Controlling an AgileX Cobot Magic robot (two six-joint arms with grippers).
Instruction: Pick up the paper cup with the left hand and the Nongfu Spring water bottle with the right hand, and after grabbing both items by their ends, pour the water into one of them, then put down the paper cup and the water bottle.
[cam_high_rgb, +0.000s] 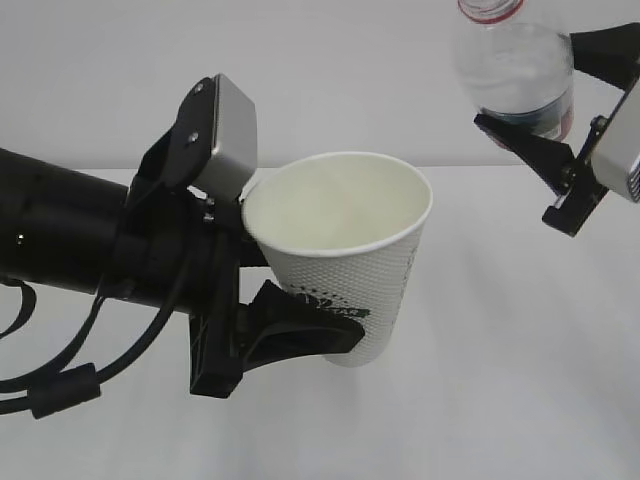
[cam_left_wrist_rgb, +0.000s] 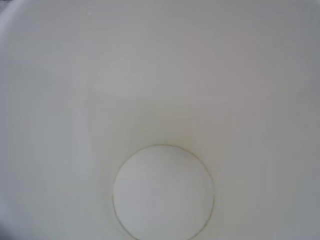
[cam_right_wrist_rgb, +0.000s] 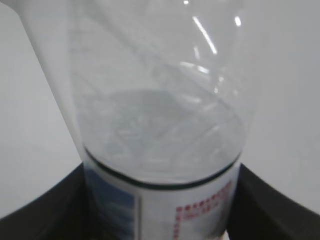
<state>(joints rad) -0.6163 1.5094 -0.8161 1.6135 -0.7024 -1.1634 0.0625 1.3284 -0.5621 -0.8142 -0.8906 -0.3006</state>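
The left hand (cam_high_rgb: 265, 290) is closed around the paper cup (cam_high_rgb: 350, 270), which is held above the white counter (cam_high_rgb: 500, 400), tilted, with its mouth open. A dimpled white wall, a dark printed logo and a smooth cream inside (cam_left_wrist_rgb: 160, 100) are shown. Upper right, well apart from the cup, the right hand (cam_high_rgb: 545, 95) is clamped on the clear plastic Nongfu Spring water bottle (cam_high_rgb: 515, 65); its red neck ring is seen at the frame's top, and water (cam_right_wrist_rgb: 160, 135) is seen inside.

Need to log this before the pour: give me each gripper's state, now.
Left hand: closed on the paper cup, held up and tilted.
Right hand: closed on the Nongfu Spring water bottle, raised above the cup.
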